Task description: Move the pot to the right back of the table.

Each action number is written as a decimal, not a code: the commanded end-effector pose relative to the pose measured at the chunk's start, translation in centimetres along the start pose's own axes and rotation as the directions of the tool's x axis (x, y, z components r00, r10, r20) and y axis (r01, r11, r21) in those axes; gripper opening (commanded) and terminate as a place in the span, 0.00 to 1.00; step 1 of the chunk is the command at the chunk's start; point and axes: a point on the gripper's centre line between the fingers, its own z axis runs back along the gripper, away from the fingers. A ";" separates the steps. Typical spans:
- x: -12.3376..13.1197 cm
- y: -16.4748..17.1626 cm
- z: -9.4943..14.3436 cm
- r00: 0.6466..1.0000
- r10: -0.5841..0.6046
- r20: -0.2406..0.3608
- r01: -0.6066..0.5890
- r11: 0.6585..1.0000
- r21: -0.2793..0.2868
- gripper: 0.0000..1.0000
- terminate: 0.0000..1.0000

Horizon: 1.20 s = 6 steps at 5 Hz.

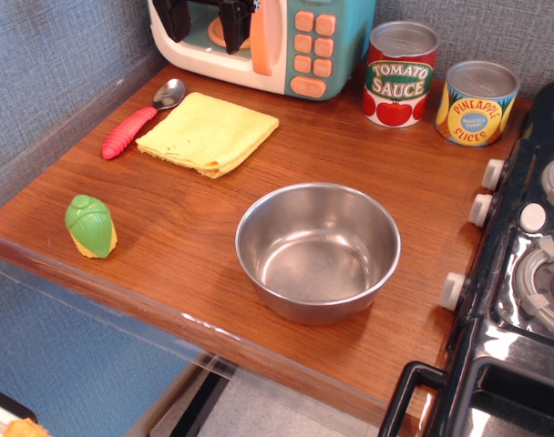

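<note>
Observation.image: pot front; gripper, possibly open, far behind.

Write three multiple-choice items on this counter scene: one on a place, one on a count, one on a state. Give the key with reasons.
1. Where does the pot stand on the table?
A. front, near the stove
B. back left corner
C. on the yellow cloth

2. How many labelled cans are there?
A. one
B. two
C. four

3. What is the pot's state?
A. upright and empty
B. overturned
C. full of food

Key: 1 A, it sits by the front edge beside the stove. 2 B, tomato sauce can and pineapple can. 3 A, its bare bottom shows.
</note>
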 end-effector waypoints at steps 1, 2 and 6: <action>0.0 0.0 0.0 1.000 0.000 0.000 0.000 1.000 0.000 1.00 0.00; -1.4 -0.4 1.0 1.000 -0.020 -0.002 0.020 0.999 -0.027 1.00 0.00; -12.3 -4.4 1.8 0.960 -0.275 -0.048 0.273 0.961 -0.048 1.00 0.00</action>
